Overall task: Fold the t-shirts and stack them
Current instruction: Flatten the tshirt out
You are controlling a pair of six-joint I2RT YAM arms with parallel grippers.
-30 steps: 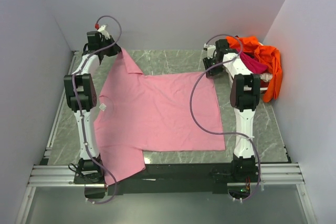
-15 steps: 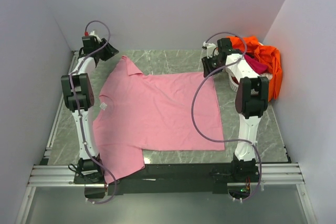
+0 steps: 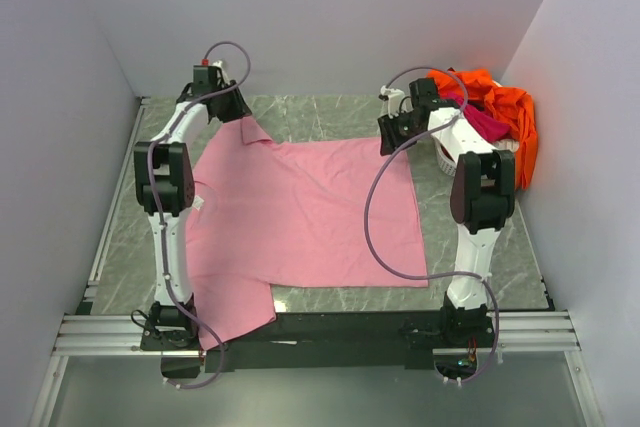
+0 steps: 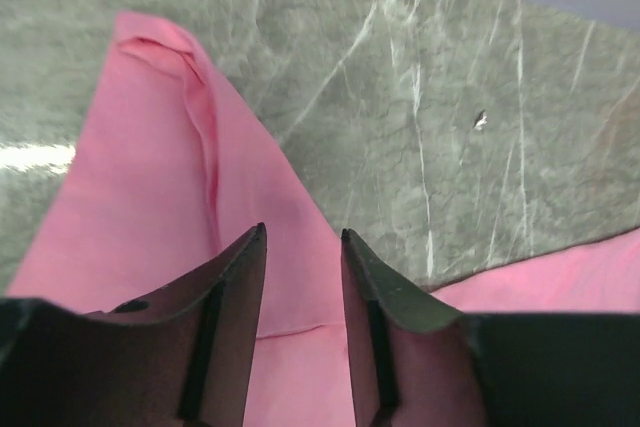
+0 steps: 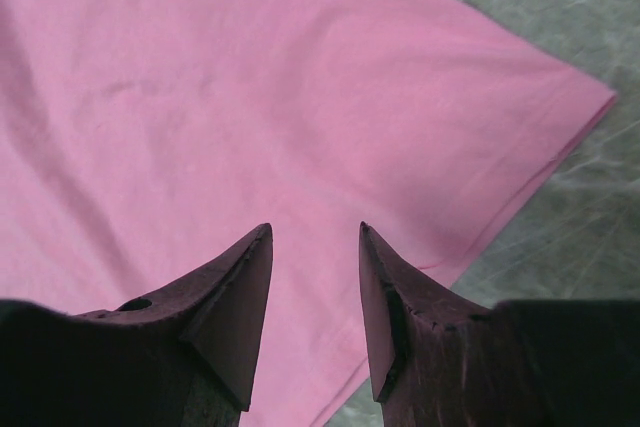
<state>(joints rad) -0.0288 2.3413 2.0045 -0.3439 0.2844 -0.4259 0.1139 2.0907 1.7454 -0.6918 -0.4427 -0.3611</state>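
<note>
While the light pink t-shirt [image 3: 300, 217] is being left spread flat over the grey marble table [image 3: 330, 112], its near-left part is being left hanging out past the table's near edge. The left gripper [image 3: 228, 107] is being held over the shirt's far-left tip. In the left wrist view that gripper [image 4: 303, 232] is being shown with its fingers [image 4: 240, 297] apart, pink cloth lying below the gap and nothing being clamped. A folded ridge is being shown running along that tip of the cloth. The right gripper [image 3: 393, 134] is being held above the shirt's far-right corner. In the right wrist view it [image 5: 315, 227] is likewise being shown with its fingers [image 5: 235, 307] parted and the smooth cloth beneath them not being pinched. The bright orange t-shirt [image 3: 510, 112] and the magenta t-shirt [image 3: 485, 124] are being kept heaped together at the table's far-right corner, just beside the right arm.
</note>
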